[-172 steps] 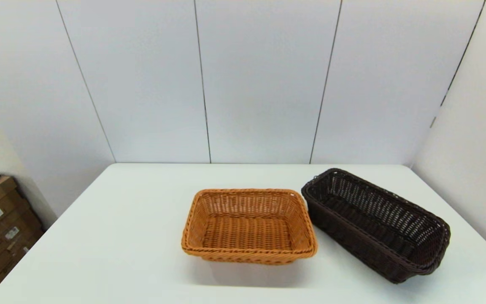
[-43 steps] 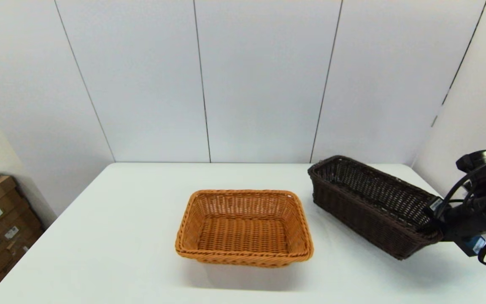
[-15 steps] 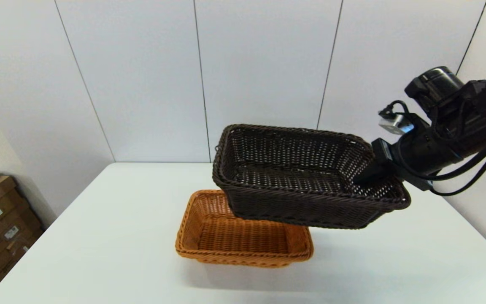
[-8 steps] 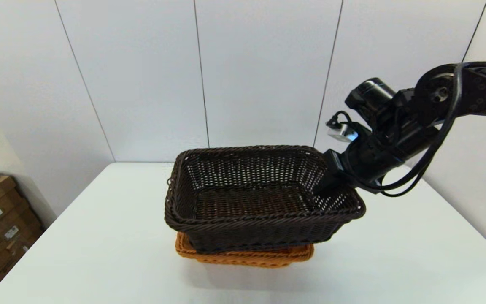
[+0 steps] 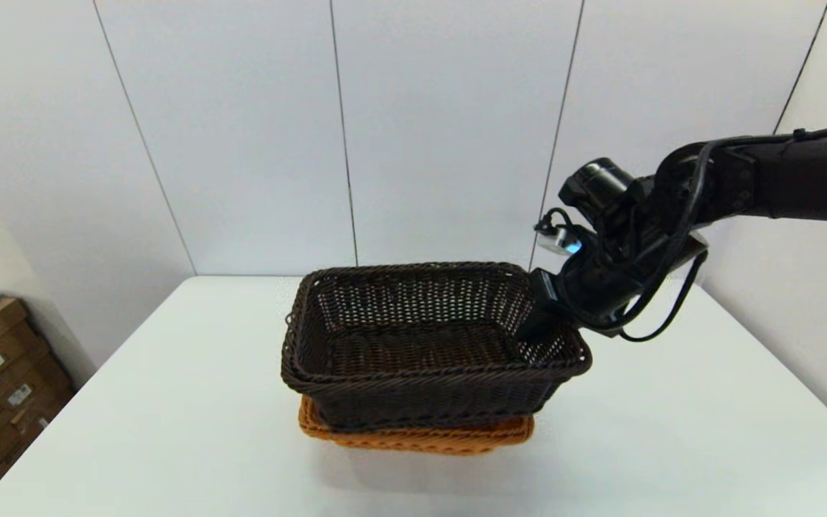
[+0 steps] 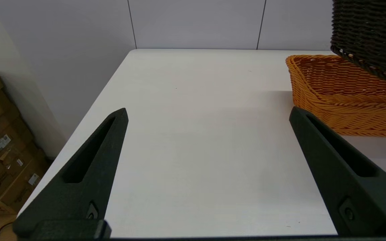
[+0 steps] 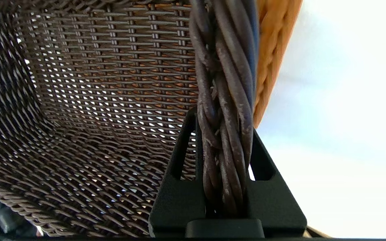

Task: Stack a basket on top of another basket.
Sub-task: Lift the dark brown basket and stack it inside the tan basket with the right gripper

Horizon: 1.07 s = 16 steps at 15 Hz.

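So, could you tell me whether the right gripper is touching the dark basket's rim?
Touching: the right wrist view shows the right gripper clamped on the dark basket's braided rim.

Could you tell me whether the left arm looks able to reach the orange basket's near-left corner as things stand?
Probably yes. The left gripper is open and faces bare white table, with the orange-tan basket just off to one side. The dark brown basket overhangs only its upper part, held by the right gripper.

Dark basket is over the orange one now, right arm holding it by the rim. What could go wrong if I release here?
1. The dark basket looks tilted and offset over the orange basket; released, it may land crooked rather than nest.
2. The right gripper clamps the braided rim at one end only, so opening could tip the load.
3. The left gripper is parked open and cannot steady anything.
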Each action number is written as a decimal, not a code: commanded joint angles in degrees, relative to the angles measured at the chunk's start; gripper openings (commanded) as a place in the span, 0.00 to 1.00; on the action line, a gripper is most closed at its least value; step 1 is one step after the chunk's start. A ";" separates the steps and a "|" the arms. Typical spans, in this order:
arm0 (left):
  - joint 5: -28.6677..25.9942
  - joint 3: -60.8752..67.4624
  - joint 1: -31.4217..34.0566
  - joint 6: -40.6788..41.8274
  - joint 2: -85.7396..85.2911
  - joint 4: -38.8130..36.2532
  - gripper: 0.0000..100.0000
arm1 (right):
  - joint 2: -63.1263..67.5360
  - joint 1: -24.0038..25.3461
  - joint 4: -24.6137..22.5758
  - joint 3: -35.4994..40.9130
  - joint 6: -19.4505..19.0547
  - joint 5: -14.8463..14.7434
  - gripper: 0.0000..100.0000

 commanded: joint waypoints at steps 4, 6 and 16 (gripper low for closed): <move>0.05 0.00 -0.02 -0.05 -0.01 0.04 1.00 | 2.40 0.20 -4.63 0.28 4.32 -2.03 0.00; 0.05 0.00 -0.02 -0.05 -0.01 0.04 1.00 | 2.49 0.20 -5.33 0.28 5.46 -2.21 0.00; 0.05 0.00 0.07 -0.05 -0.01 0.04 1.00 | 3.89 1.61 -5.86 0.98 7.66 -4.76 0.00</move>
